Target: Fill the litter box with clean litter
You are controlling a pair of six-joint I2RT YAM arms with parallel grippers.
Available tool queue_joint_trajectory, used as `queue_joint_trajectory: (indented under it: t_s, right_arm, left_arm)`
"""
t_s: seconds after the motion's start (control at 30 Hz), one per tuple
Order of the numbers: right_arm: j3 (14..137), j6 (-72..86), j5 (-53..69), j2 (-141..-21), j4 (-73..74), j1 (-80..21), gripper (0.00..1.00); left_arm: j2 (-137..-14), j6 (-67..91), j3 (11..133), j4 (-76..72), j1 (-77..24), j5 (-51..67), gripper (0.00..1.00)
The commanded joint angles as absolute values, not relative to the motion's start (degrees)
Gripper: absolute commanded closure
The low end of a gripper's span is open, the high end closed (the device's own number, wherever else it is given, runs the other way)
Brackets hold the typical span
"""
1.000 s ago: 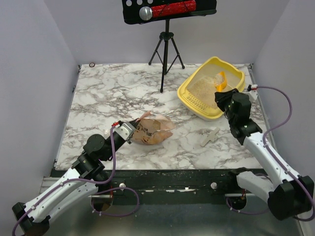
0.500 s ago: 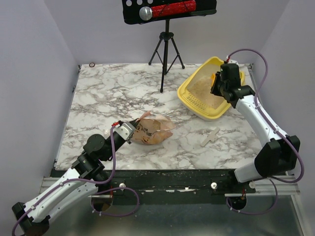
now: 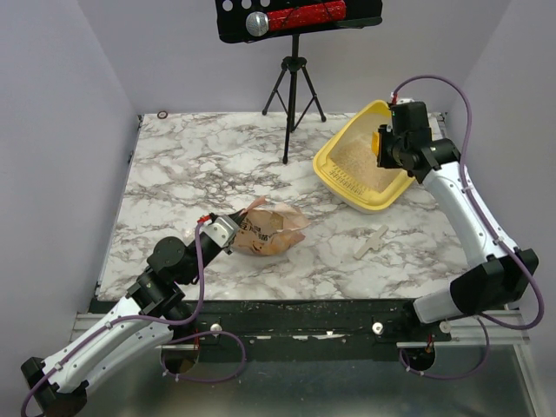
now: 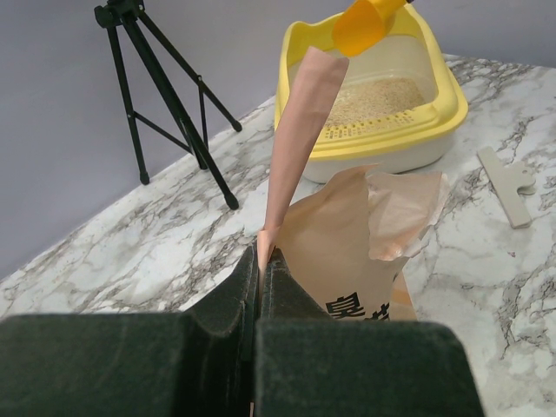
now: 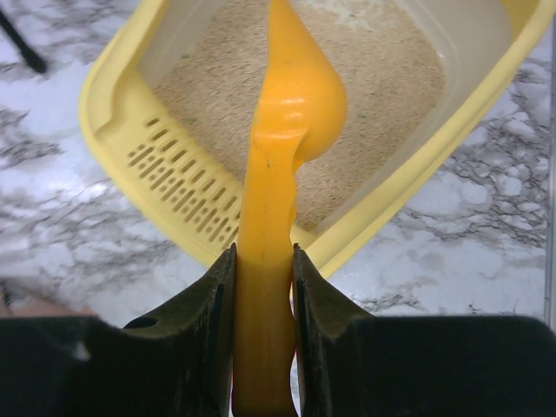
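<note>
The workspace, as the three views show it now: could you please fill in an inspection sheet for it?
Surface: marble-patterned table.
Job's things: yellow litter box at the back right, with clean litter covering its floor; crumpled tan paper bag by the left arm.
Clutter: pale cross-shaped piece in front of the box; small ring at the back-left corner.
Grippers: left gripper shut on a flap of the paper bag; right gripper shut on the handle of the orange scoop, whose bowl is over the litter.
Cables: purple cables loop along both arms.
Surroundings: black tripod at the back; grey walls; black bar overhead.
</note>
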State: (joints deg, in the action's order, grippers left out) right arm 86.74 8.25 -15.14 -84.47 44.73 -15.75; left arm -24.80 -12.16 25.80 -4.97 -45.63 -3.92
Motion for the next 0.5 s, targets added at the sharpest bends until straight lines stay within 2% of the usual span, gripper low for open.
queue_joint_trajectory:
  t_s: [0.0,0.27,0.37,0.47]
  right_arm:
    - [88.95,7.64,-3.02,-77.01,49.92,-18.10,1.00]
    - [80.87,8.18,29.41,-64.79,50.27,-20.03,1.00]
    - [80.42,6.25,35.49,-62.67,52.81,-21.35,1.00]
    - [80.59,5.45,36.30,-61.17,55.19,-23.72,1.00]
  left_arm:
    - [-23.82,-11.60,29.00,-9.76,-45.88,-5.54,1.00]
    - [-23.91,-11.78,28.92,-9.76,-45.97,-5.80,1.00]
    - [-23.99,-11.95,29.00,-9.58,-45.97,-5.89,1.00]
    - [-24.00,-12.04,29.00,-9.41,-45.97,-6.06,1.00]
